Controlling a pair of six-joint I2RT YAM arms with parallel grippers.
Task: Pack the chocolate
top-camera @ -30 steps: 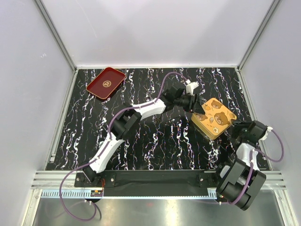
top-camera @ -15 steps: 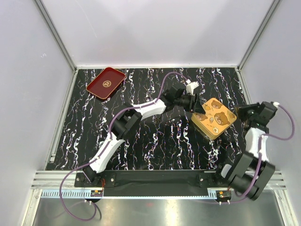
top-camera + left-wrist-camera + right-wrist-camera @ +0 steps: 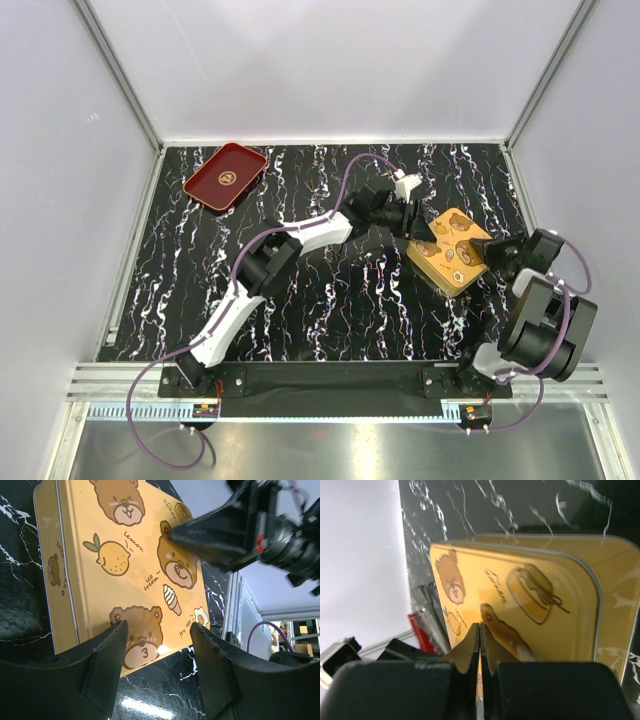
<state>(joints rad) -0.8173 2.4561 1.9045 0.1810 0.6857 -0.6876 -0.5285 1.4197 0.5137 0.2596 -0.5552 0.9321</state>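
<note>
A gold tin (image 3: 455, 252) with cartoon bears on its closed lid lies right of centre on the black marble table. No chocolate pieces show in any view. My left gripper (image 3: 420, 232) is open and empty, low at the tin's near-left corner; in the left wrist view its fingers (image 3: 159, 630) straddle the edge of the lid (image 3: 130, 545). My right gripper (image 3: 492, 252) is shut and empty, its tips just over the tin's right side. In the right wrist view the closed tips (image 3: 480, 630) point across the lid (image 3: 545, 595).
A red tray (image 3: 226, 176) sits at the far left corner of the table. The enclosure's white walls stand on three sides, with the right wall close behind the right arm (image 3: 540, 300).
The right arm swung out towards the right wall and back, and its shut gripper now points at the tin's right edge. The left arm and the tin have hardly moved.
</note>
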